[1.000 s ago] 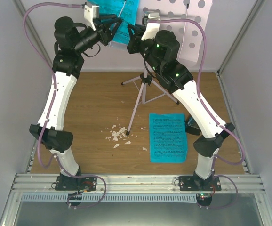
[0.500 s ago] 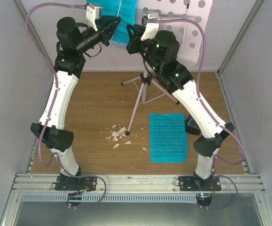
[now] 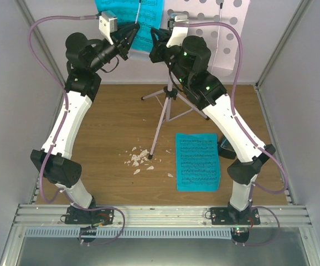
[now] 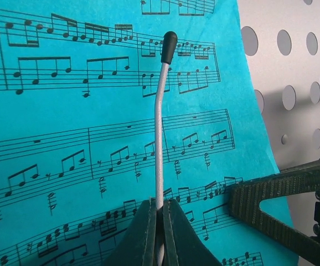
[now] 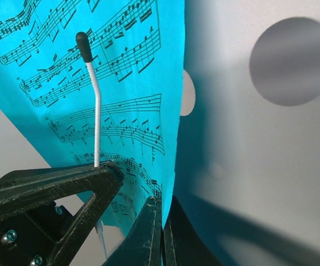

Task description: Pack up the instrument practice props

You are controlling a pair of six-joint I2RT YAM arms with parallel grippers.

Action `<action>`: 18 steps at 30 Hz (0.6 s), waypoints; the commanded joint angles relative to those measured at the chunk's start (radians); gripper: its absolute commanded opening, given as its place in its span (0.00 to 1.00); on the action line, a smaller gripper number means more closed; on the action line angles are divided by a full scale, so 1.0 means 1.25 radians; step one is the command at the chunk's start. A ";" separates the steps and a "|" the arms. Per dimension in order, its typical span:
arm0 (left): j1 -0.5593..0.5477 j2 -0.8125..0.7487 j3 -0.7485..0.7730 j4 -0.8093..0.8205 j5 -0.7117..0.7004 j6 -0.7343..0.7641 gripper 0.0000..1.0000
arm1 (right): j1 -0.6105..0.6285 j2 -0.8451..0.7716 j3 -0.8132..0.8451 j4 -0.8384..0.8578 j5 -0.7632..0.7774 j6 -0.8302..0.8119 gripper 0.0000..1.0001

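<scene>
The robot is working on getting the blue sheet off the pink music stand, which is standing at the far side of the table with the sheet hanging over the left part of its desk. The left claw is clenching the thin wire page holder low on its stem, its fingers all but together with only the wire between them. The wire's black tip is lying against the paper higher up. The right claw, just beside it, is pinching the sheet's lower right edge, closed flat with seemingly nothing but paper in the gap. To my eye the next move is calling for the left claw to ease the wire away from the paper, so the right one can slide the sheet free without tearing it. A second blue sheet is lying flat on the near right of the table, and white scraps are sitting near the tripod feet.
</scene>
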 commanded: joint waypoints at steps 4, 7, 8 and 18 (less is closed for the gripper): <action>-0.009 -0.014 -0.004 0.073 0.009 -0.005 0.00 | -0.007 -0.045 -0.042 0.046 0.057 0.008 0.01; -0.009 -0.011 0.000 0.069 0.009 -0.008 0.00 | -0.007 -0.080 -0.054 0.060 0.032 0.004 0.00; -0.009 -0.010 0.001 0.068 0.009 -0.008 0.00 | -0.006 -0.095 -0.058 0.063 0.020 -0.001 0.00; -0.008 0.007 0.030 0.041 0.007 -0.001 0.00 | 0.007 -0.386 -0.286 0.169 0.037 -0.069 0.00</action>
